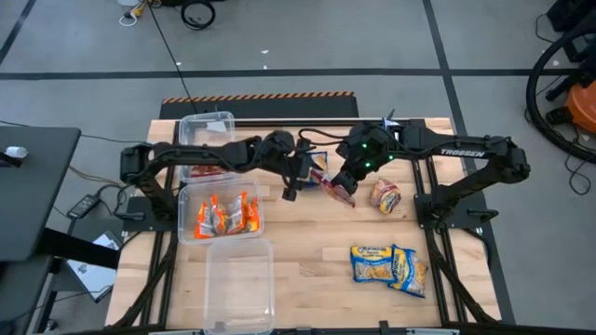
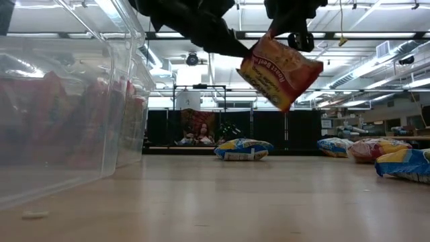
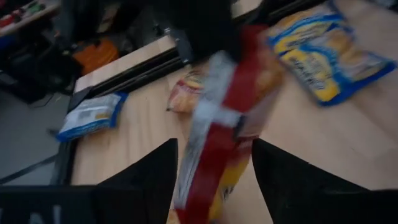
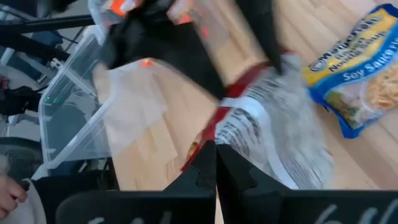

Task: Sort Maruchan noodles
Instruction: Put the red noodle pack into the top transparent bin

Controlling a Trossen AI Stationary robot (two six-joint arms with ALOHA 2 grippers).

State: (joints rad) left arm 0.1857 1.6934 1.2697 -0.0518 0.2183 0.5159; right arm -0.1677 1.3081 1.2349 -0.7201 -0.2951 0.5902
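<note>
A red-and-silver Maruchan noodles packet point(image 2: 282, 70) hangs over the middle of the table, with my right gripper point(image 4: 216, 149) shut on it. My left gripper point(image 3: 214, 146) is open, one finger on either side of that packet's lower part. Another red packet point(image 1: 385, 195) lies flat on the table to the right. Two blue-and-yellow packets point(image 1: 389, 266) lie flat near the front right, and one more point(image 1: 317, 163) lies toward the far edge. My right gripper pinches the packet's upper end point(image 4: 233, 130) between its two shut fingers, slanting down from above. The packet hangs tilted below the fingers, clear of the table. My left gripper's fingers point(image 3: 149, 180) flank the packet's lower part; whether they touch it I cannot tell.
Three clear bins stand in a row along the table's left side. The far one point(image 1: 207, 130) holds red packets, the middle one point(image 1: 186, 219) holds orange packets, and the near one point(image 1: 237, 288) shows nothing inside. Bare wood lies at the near centre.
</note>
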